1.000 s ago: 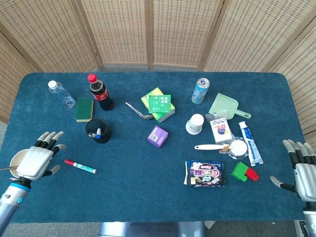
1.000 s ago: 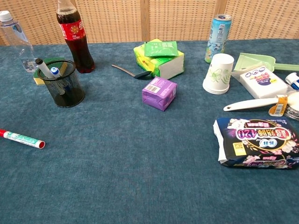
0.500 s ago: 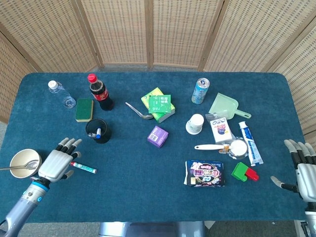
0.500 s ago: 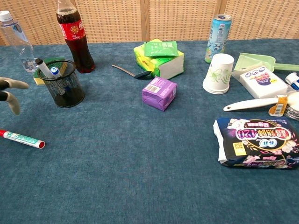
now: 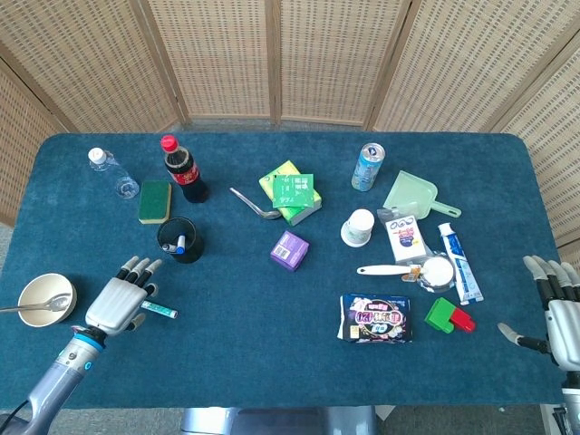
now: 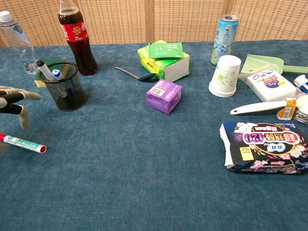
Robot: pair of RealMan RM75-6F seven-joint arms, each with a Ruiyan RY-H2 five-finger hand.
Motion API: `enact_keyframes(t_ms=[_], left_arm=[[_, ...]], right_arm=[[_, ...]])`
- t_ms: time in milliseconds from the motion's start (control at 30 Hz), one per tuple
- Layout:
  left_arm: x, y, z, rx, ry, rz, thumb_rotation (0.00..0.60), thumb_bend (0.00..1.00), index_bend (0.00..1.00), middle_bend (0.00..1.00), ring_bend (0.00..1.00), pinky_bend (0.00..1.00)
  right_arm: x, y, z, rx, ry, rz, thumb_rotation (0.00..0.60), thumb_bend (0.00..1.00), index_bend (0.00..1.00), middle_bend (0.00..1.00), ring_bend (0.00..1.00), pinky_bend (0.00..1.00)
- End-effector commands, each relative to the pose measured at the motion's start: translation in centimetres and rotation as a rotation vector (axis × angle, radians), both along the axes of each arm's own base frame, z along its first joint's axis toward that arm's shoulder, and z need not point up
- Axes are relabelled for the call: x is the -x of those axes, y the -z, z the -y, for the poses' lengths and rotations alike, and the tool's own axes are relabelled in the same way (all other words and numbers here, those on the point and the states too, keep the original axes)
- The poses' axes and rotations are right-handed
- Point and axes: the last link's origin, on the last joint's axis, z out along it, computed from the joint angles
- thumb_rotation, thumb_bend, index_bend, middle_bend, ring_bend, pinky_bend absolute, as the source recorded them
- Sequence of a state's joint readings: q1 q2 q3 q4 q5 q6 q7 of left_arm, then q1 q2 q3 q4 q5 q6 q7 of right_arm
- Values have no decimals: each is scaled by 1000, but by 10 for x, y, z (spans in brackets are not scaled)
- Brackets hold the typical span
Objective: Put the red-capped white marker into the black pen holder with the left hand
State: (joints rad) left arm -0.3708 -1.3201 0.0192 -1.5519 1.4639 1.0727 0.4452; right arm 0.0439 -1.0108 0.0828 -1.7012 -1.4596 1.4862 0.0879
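Marker (image 5: 159, 311), white with a red cap, lies flat on the blue counter (image 5: 272, 299) in the lower left of the head view, only its right end showing from under the left hand (image 5: 118, 302). That hand hovers over it palm down with fingers spread, holding nothing. Just above and right of it stands the black pen holder (image 5: 181, 241), with pens inside. A bowl (image 5: 45, 297) with a spoon sits at the far left. At the lower right edge the right hand (image 5: 555, 313) hangs with fingers apart and nothing in it.

In the chest view the marker (image 6: 21, 143) lies at the left edge, its whole length bare. The left hand's fingers (image 6: 17, 101) reach in from the left edge above it; I cannot tell whether they touch it. The mesh pen holder (image 6: 67, 86) stands upright above and right of the marker.
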Motion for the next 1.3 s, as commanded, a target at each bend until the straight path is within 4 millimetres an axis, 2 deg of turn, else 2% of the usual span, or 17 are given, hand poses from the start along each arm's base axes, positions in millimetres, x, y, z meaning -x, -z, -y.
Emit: enact_keyframes(t_ms=[33,500,1100,1300], left_arm=[[-1,3,-1,2,3,-8,600,321,393,0,0,0],[-4,18,1,27,17,-46,600,403,394,0,0,0],[-8,28,1,33,31,-80,600,405,389,0,0,0],[-9,31,0,33,36,-82,600,405,441,0,0,0]], right_arm=[[0,0,0,0,1,1,600,0,58,0,0,0],[1,-3,0,3,4,15,600,0,58,0,0,0],[2,-5,-1,3,5,29,600,0,58,0,0,0],[3,-5,-1,1,8,32,600,0,58,0,0,0]])
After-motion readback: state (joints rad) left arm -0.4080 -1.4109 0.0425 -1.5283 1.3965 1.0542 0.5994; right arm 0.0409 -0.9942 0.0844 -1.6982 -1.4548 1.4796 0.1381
